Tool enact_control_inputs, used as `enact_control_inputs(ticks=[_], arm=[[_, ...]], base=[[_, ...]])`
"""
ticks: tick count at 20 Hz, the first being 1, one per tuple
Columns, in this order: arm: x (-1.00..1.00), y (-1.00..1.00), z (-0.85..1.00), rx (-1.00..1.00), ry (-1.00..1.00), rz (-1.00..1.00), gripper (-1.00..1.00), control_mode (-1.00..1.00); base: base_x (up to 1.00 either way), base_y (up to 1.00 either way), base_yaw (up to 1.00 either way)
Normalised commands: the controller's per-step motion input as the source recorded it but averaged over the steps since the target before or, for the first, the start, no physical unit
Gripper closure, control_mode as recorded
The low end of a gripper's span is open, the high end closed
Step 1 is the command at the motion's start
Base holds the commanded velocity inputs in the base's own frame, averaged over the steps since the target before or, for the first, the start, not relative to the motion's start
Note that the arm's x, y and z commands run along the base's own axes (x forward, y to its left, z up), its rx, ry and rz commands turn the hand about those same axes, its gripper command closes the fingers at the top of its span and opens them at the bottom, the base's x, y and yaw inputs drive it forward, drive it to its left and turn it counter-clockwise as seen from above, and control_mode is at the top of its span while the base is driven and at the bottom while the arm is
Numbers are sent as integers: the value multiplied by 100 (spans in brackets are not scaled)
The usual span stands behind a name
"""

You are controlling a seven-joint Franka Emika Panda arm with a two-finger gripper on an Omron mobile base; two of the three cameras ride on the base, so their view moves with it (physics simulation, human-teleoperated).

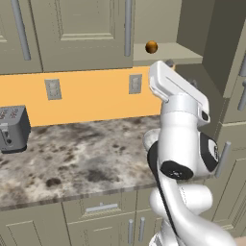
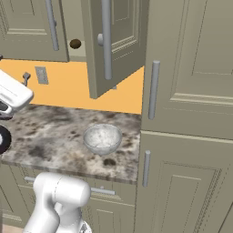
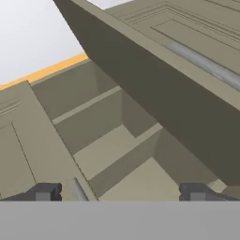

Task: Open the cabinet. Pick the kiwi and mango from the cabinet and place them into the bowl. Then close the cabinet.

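The cabinet [image 1: 81, 33] has its left door shut and its right door [image 2: 113, 50] swung out over the counter. On its floor, just past the shut door's edge, sits the small orange-brown mango [image 1: 151, 46]. From the right base view a small dark round fruit [image 2: 75, 43] shows in that gap; I cannot tell which fruit it is. The kiwi is hidden. The speckled whitish bowl [image 2: 103, 139] stands empty on the counter under the open door. My gripper [image 3: 121, 194] is open and empty, raised below the opening and facing the cabinet shelf [image 3: 110, 150] and the open door's inner face.
A grey toaster [image 1: 12, 127] stands at the counter's left. Two wall outlets [image 1: 53, 89] sit on the orange backsplash. Tall cabinet doors [image 2: 191, 91] close off the right side. Drawers and low doors [image 1: 101, 207] run under the marbled counter [image 1: 72, 158].
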Motion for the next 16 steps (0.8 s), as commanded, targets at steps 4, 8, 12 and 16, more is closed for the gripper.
enact_control_inputs(ticks=[4,8,12,16], arm=[[0,-1,-26,-20,-3,6,-100,-100],[1,-6,-26,-20,0,3,-100,-100],[24,-12,-16,-13,0,0,-100,-100],[46,-5,-7,-9,0,0,-100,-100]], base=[[0,0,0],[0,0,0],[0,0,0],[0,0,0]])
